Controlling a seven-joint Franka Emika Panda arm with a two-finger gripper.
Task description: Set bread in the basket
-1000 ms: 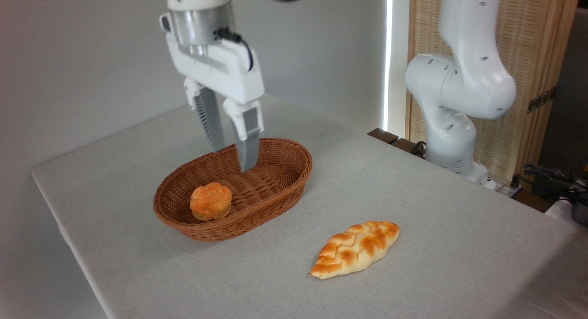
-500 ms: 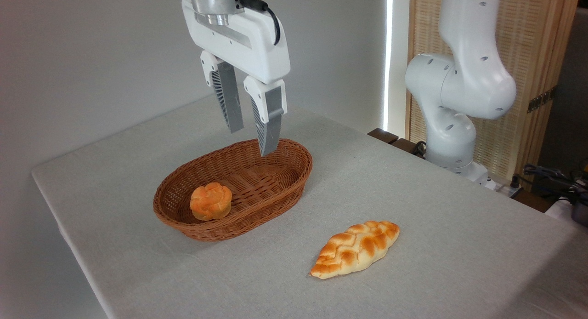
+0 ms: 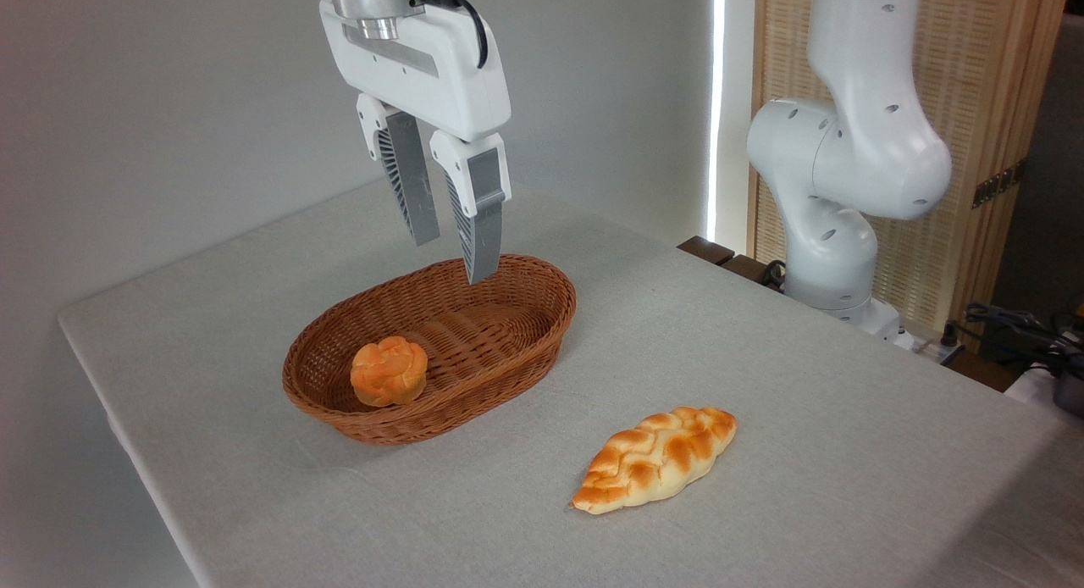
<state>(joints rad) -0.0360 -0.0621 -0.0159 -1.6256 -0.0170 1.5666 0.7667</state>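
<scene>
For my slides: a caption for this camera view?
Open gripper above the basket holding the bun; braided loaf on the table.

Table (image 3: 762,385) covered in a light grey cloth, corner at left, far edge running back toward the wall, right side running out of the picture. Two things lie directly on the cloth. Basket (image 3: 542,338), oval reddish-brown wicker with braided rim, sits left of centre, long axis angled from near-left to far-right; it throws a soft shadow on the cloth at its near side. Braided loaf (image 3: 654,457), pale golden with browned ridges, leaf-shaped, lies flat on the cloth nearer the camera and to the right of the basket, well apart from it.
</scene>
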